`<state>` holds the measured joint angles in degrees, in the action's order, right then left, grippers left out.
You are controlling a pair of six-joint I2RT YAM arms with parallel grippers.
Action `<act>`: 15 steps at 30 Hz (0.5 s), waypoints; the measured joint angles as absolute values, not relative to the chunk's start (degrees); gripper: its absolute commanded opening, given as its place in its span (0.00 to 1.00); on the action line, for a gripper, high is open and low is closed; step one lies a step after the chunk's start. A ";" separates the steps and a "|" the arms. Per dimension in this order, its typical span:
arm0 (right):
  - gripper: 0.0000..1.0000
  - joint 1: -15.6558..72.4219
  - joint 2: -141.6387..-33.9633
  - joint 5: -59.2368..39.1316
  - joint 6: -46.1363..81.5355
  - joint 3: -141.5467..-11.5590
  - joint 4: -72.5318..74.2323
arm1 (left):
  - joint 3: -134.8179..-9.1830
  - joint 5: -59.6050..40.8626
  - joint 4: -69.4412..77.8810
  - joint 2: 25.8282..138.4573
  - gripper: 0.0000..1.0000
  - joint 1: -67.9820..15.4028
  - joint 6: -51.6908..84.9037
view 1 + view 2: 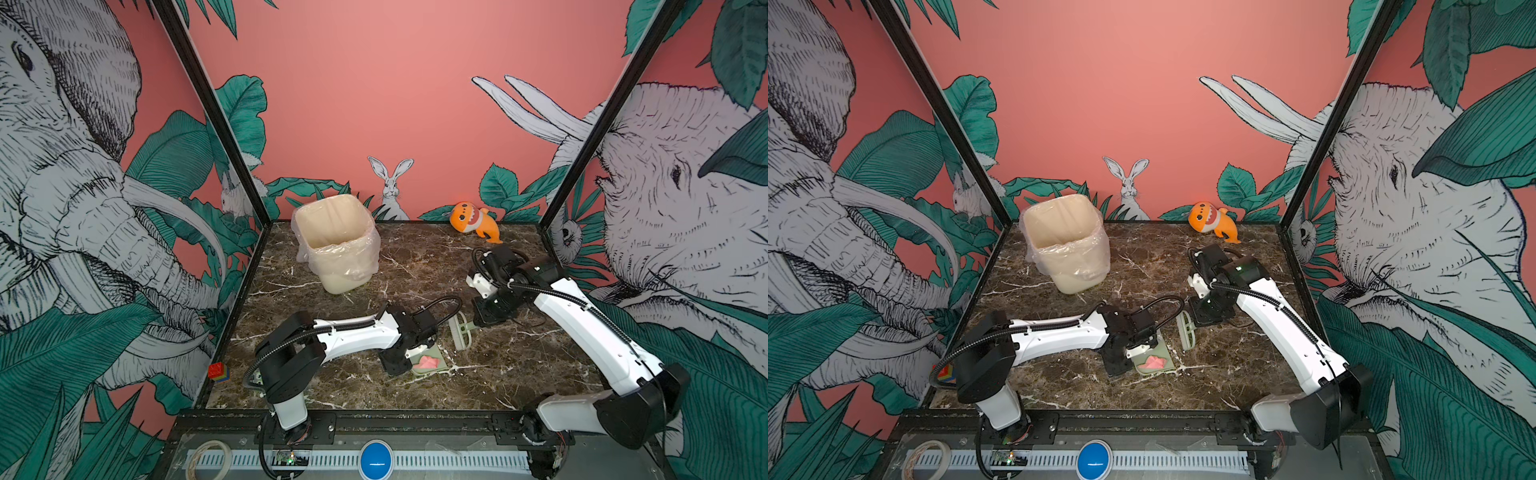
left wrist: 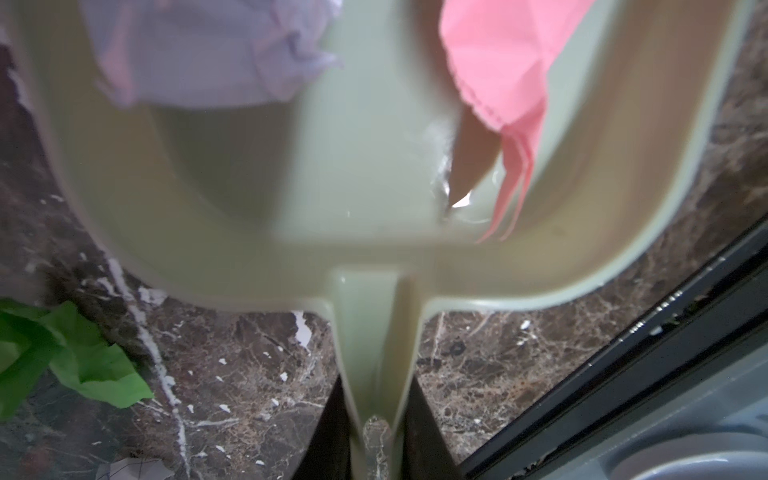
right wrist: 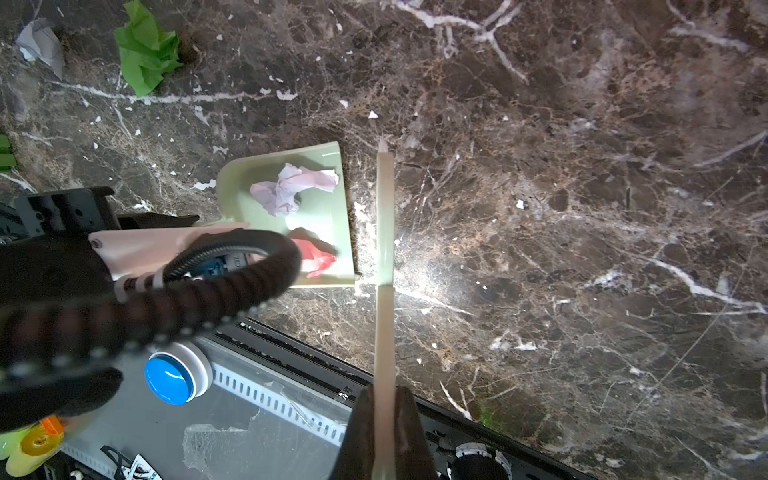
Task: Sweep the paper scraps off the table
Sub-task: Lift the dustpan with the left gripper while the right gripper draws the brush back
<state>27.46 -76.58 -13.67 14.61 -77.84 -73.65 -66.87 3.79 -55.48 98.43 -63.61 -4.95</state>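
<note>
The left pincer (image 2: 376, 419) is clamped narrow on the dustpan (image 2: 365, 174) handle, and the pan sits low near the front edge of the table (image 1: 498, 365). The right pincer (image 3: 384, 428) is closed tight on the brush (image 3: 384, 232), which stands just beside the pan's open lip. A pink scrap (image 3: 318, 255) and a pale scrap (image 3: 291, 187) lie in the pan. A green scrap (image 3: 145, 50) and a white scrap (image 3: 41, 41) lie loose on the table behind it, on the handle side.

To reach those two, the brush must pass the left arm (image 1: 357, 332). A bump there could jolt the light paper out. A hard stroke could flick scraps over the shallow wall or off the front edge. Tipping the pan mouth-down on the way to the bin (image 1: 336, 249) would spill it.
</note>
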 measured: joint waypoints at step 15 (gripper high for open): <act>0.00 20.32 -73.08 -14.06 11.77 -76.05 -74.76 | -66.63 9.37 -53.43 88.20 0.13 -61.60 -2.74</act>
<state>20.32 -73.08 -14.06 11.77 -76.05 -74.76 -66.63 9.37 -53.43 88.20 -61.60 -2.74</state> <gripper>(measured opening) 0.063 0.185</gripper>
